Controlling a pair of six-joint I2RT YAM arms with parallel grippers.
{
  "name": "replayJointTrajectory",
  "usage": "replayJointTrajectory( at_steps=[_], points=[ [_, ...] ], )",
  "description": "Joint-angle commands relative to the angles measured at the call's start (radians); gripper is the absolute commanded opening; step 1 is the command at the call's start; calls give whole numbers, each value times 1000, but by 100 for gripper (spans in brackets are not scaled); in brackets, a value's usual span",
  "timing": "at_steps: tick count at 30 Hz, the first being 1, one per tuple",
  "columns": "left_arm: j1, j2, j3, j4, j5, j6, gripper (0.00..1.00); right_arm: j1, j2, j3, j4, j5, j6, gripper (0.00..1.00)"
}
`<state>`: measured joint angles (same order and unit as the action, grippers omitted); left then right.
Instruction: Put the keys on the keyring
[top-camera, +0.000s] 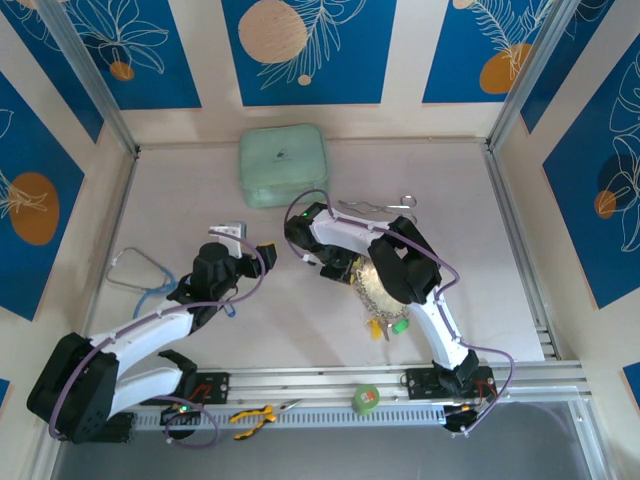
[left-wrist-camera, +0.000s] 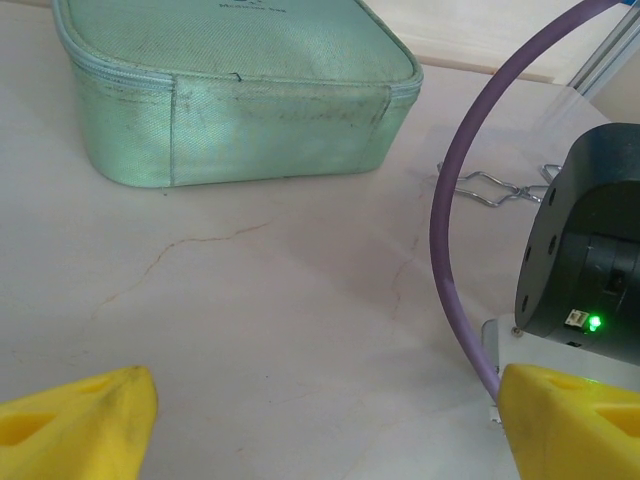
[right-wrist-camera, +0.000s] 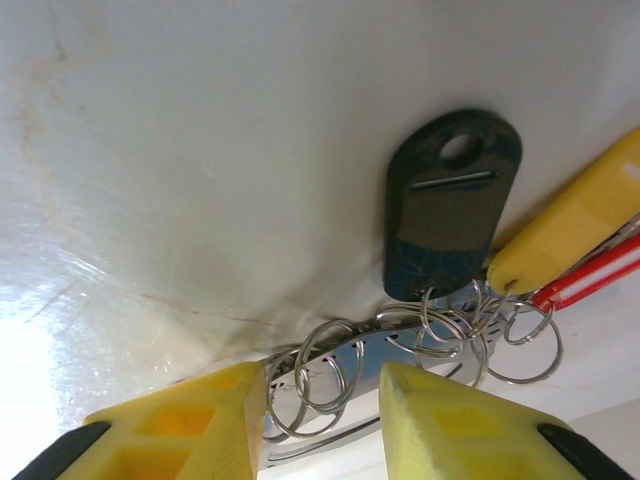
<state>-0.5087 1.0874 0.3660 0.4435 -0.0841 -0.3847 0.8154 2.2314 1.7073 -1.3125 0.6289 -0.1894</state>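
Right gripper (right-wrist-camera: 322, 385): yellow fingers partly open, low over the table, straddling the keys (right-wrist-camera: 445, 330), which are a tangle of small silvery split rings with flat plastic tags. The black oval plastic tag (right-wrist-camera: 450, 205) lies flat just beyond the fingertips. A yellow plastic tag (right-wrist-camera: 570, 220) and a red plastic tag (right-wrist-camera: 595, 272) fan out to its right. Nothing is pinched; several rings sit in the gap at once.

Left gripper (left-wrist-camera: 322, 400): spread wide, empty, aimed across bare table toward the mint-green zipped fabric pouch (left-wrist-camera: 240, 90).

The keyring (top-camera: 150, 260), a large round piece, lies on the pale table (top-camera: 300, 320) under the right gripper and arm, with the small split rings along its rim. Something pale blue sits to the left of the left arm, too small to identify.

Judgement: the step in hand is taking 1 key out of the bundle.
- Closing here would likely trap 3 or 4 rings and drag the whole tangle.
- Better to shift onto a single tag. The black tag looks the cleanest handle, since it lies flat with bare table around most of it.
- Lift slowly and check what trails.
- The left gripper looks best used to come over and hold the keyring by its rim, away from its opening. I cannot locate that opening from these views.
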Motion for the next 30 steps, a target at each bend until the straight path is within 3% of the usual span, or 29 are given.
replayJointTrajectory(
  at_steps=[1, 30],
  points=[
    [3, -23, -14, -11, -19, -3, 88, -7, 23, 25, -39, 15, 15, 34],
    [3, -32, -15, -20, -36, -4, 88, -15, 47, 23, -36, 35, 18, 26]
  ],
)
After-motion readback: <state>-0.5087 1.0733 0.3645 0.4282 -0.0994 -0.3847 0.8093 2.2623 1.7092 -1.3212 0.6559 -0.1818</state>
